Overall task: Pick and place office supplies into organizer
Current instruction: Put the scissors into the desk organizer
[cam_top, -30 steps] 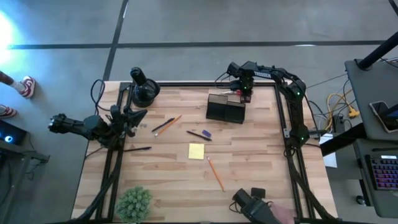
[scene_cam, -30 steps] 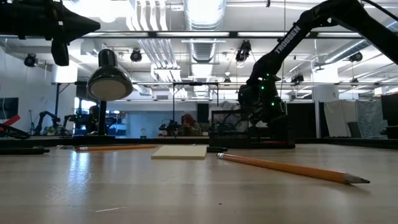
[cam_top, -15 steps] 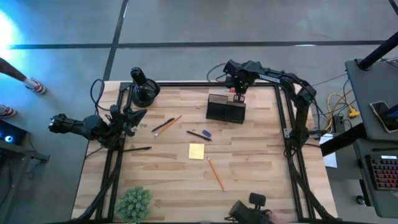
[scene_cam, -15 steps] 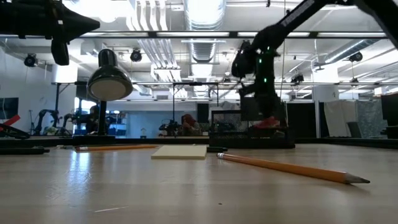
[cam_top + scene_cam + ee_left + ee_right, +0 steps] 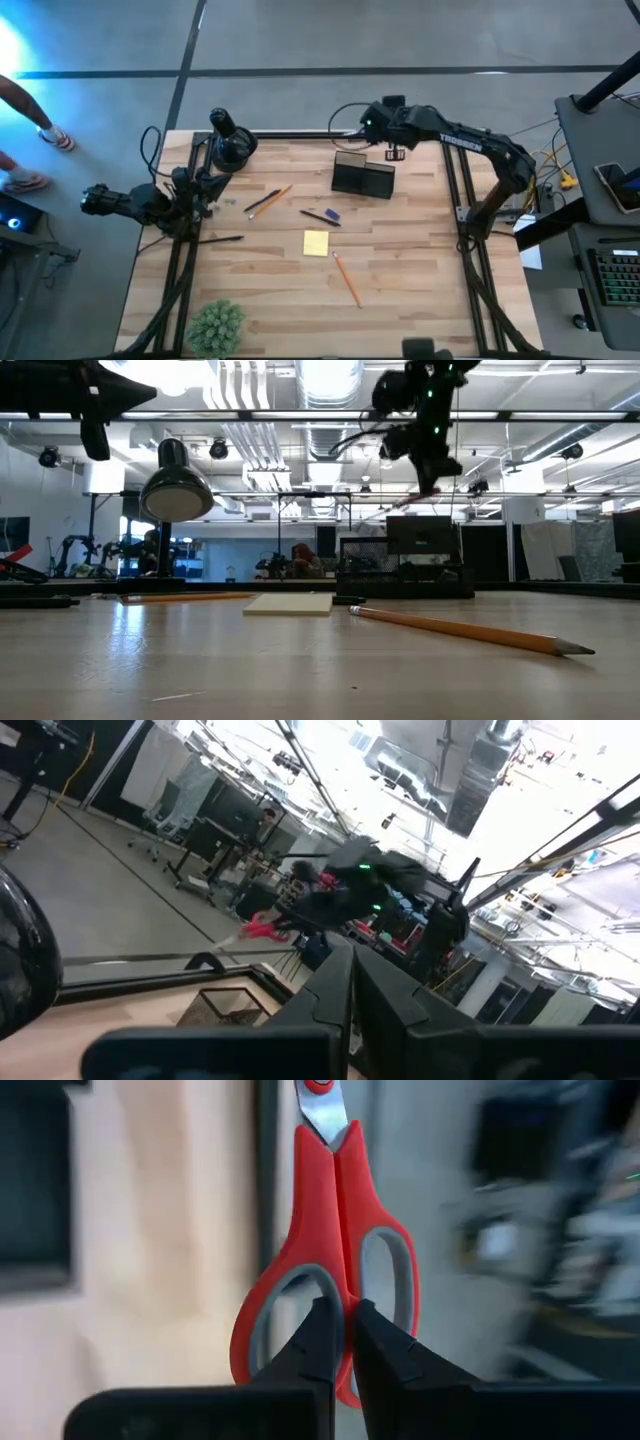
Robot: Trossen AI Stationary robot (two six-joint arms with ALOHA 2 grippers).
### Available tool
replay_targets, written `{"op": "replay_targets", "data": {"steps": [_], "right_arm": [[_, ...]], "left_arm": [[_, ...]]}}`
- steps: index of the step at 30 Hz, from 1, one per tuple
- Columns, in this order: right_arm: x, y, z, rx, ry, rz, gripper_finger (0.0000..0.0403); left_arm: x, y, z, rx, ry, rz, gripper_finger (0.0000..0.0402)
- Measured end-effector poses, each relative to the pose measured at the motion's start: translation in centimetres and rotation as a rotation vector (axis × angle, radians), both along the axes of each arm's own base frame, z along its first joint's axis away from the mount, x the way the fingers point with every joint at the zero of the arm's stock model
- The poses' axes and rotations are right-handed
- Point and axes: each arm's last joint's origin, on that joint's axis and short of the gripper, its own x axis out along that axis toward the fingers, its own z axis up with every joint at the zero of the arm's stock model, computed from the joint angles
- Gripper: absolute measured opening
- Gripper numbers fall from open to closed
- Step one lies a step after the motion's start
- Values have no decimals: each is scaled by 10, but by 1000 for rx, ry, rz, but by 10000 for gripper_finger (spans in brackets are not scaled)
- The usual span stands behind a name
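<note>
My right gripper (image 5: pixel 393 150) is shut on the red-handled scissors (image 5: pixel 335 1200) and hangs high over the table's far edge, just beyond the black organizer (image 5: pixel 362 175). In the low view, the gripper (image 5: pixel 428 460) and scissors (image 5: pixel 415 496) are well above the organizer (image 5: pixel 400 565). The yellow sticky-note pad (image 5: pixel 316 243), orange pencils (image 5: pixel 347 279) (image 5: pixel 278 194), a pen with a purple piece (image 5: pixel 326 215) and a black pen (image 5: pixel 220 239) lie flat on the wood. My left gripper (image 5: pixel 350 1010) is shut, waiting at the table's left edge (image 5: pixel 208 186). My right gripper pinches the scissors' handles (image 5: pixel 342 1285) between its two fingers, where the inner bars of the two red loops meet. The fingers (image 5: pixel 318 1342) lie along the scissors, with the blades (image 5: pixel 322 1110) pointing away from them. The scissors are lifted clear of the table and organizer.
A round black lamp (image 5: pixel 230 145) stands at the far left corner and shows large in the low view (image 5: pixel 176 485). A green plant (image 5: pixel 215 325) sits at the near left corner. A black frame rail (image 5: pixel 455 200) borders the tabletop. People's legs (image 5: pixel 30 150) are beyond the left side.
My right gripper, shut on the scissors, has risen from table height behind the organizer to well above it and has turned, its elbow swinging toward the table's right. The scissors have been lifted clear of the table.
</note>
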Motion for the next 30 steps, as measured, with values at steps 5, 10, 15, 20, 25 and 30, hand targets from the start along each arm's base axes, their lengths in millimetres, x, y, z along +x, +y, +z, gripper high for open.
{"op": "replay_targets", "data": {"steps": [5, 10, 15, 20, 25, 30], "right_arm": [[6, 31, 14, -205, 222, 131, 12], [8, 60, 22, -266, 287, 218, 12], [13, 91, 20, -309, 329, 282, 12], [16, 108, 15, -302, 352, 334, 12], [21, 105, 1, -311, 411, 326, 12], [27, 95, -16, -330, 493, 294, 12]], "left_arm": [[-1, 0, 0, -2, -8, 0, 0], [-1, 0, 0, -3, -8, 0, 0], [-2, 0, 1, -5, -11, -1, 0], [-1, 0, 1, -11, -14, -2, 0], [-2, 0, 2, -15, -29, -3, 0], [-2, 1, 2, -15, -36, -2, 0]]}}
